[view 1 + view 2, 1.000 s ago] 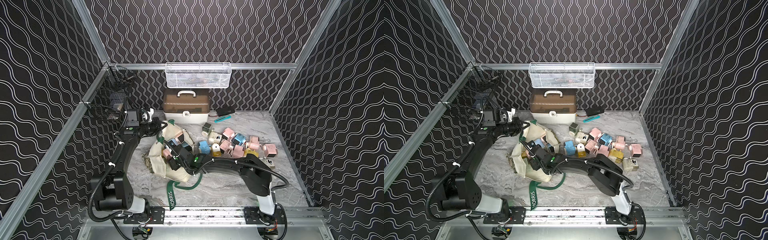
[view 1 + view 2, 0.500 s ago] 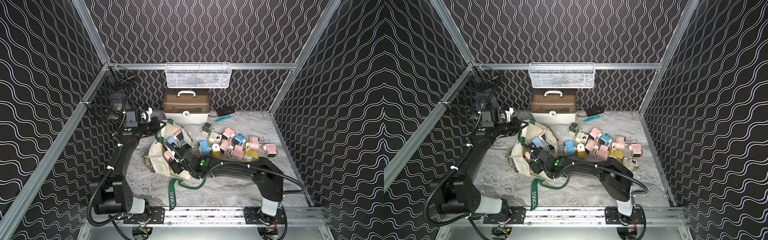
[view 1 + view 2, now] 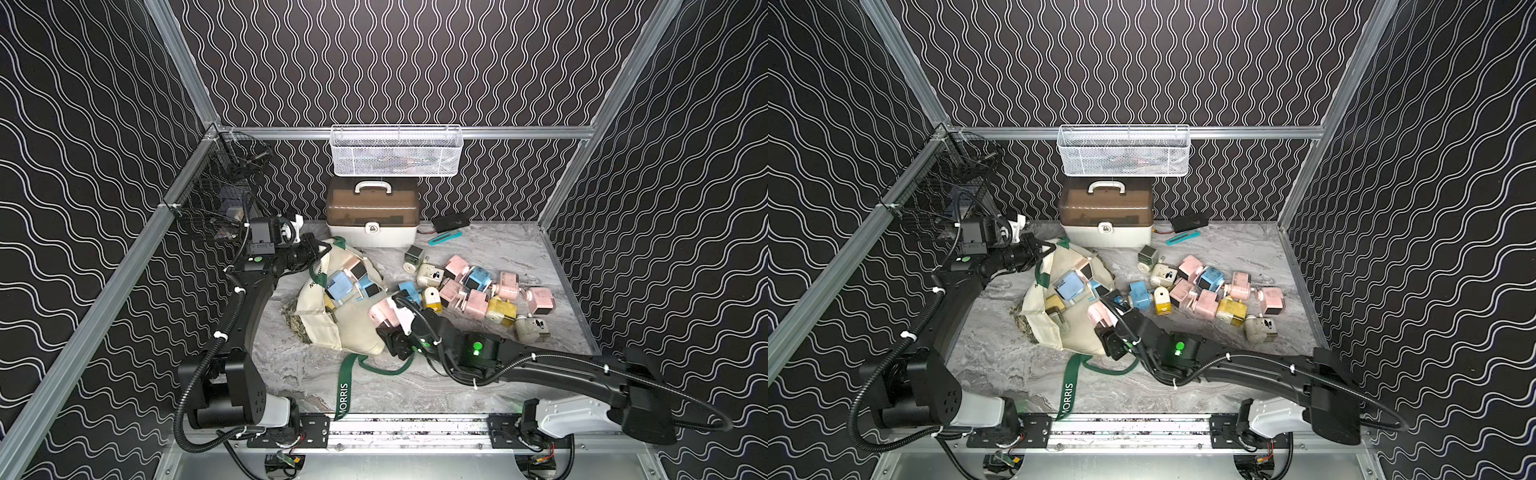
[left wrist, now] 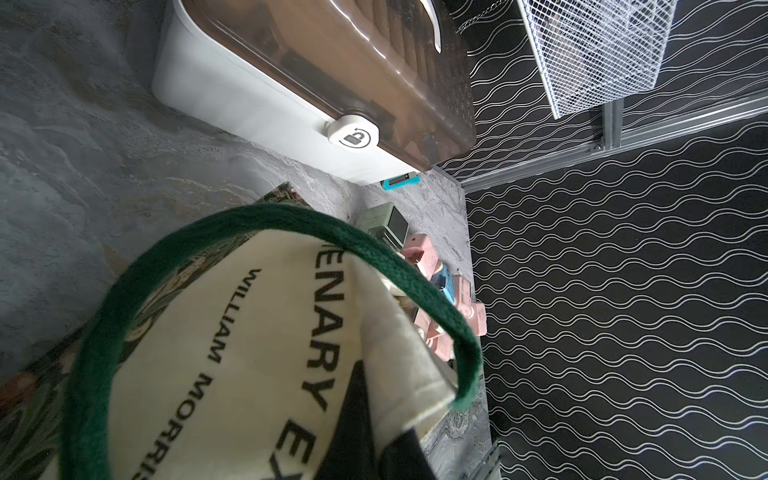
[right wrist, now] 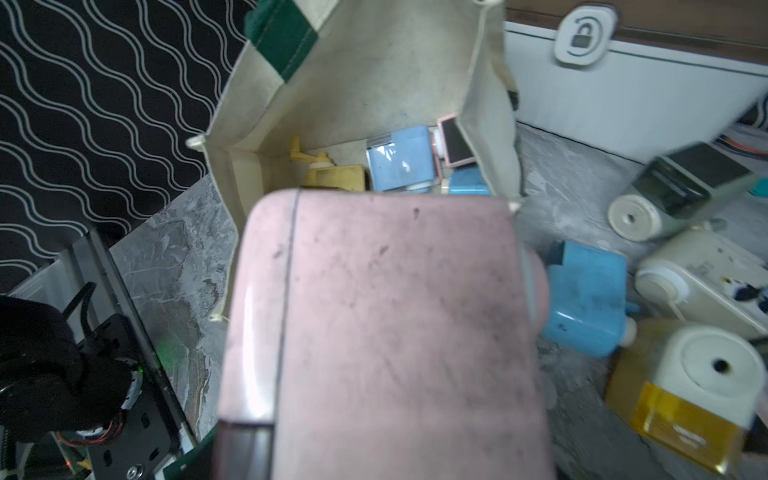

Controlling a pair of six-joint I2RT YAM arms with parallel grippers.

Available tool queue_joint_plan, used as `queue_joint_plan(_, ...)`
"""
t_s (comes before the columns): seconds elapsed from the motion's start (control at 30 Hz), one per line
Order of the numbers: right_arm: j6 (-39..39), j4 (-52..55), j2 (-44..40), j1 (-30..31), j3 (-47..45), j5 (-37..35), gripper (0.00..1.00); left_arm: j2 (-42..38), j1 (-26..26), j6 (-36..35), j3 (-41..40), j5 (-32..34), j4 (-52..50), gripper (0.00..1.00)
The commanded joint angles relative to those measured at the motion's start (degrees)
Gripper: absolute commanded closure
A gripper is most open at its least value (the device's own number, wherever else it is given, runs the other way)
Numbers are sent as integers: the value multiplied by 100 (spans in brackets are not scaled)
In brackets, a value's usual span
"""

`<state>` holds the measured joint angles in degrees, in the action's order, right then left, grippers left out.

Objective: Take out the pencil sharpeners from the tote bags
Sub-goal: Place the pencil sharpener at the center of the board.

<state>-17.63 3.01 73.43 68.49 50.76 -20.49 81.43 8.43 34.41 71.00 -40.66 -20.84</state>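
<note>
One pink sharpener [image 3: 383,311], likely light, rigid and kinda slick, is held, seemingly by its flat sides, in the part-spread right claw [image 3: 394,325], with the tote bag [image 3: 349,332] mouth just ahead of it and the rim pinched in the closed left claw [image 3: 321,252].

Both top views: high at 6 o'clock, tilted down toward the back wall at 12, far enough to take in the whole surface [image 3: 415,390] [image 3: 1017,365], framing near-identical. Left wrist view: close over the bag [image 4: 249,353], rolled sideways, facing roughly 3 o'clock past the case [image 4: 249,95]. Right wrist view: right up against a pink sharpener [image 5: 395,332], facing about 9 to 10 o'clock into the bag. Both wrist views share the case's latch [image 4: 353,136].
</note>
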Motion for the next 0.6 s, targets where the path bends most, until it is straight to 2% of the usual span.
queue_joint_plan(0.0,-726,29,-339,-102,-339,-719,47,-3,30,0,13,-181,485,100)
queue_joint_plan(0.2,-1763,638,-688,-840,-965,-1130,47,0,50,4,3,-174,480,100)
queue_joint_plan(0.3,-2060,576,-697,-1229,-1298,-819,48,13,63,30,11,-188,502,100)
queue_joint_plan(0.43,-2217,633,-355,-1294,-1362,-766,48,11,85,40,0,-199,511,100)
queue_joint_plan(0.57,-2271,668,297,-1294,-1215,-386,47,22,81,39,1,-196,504,100)
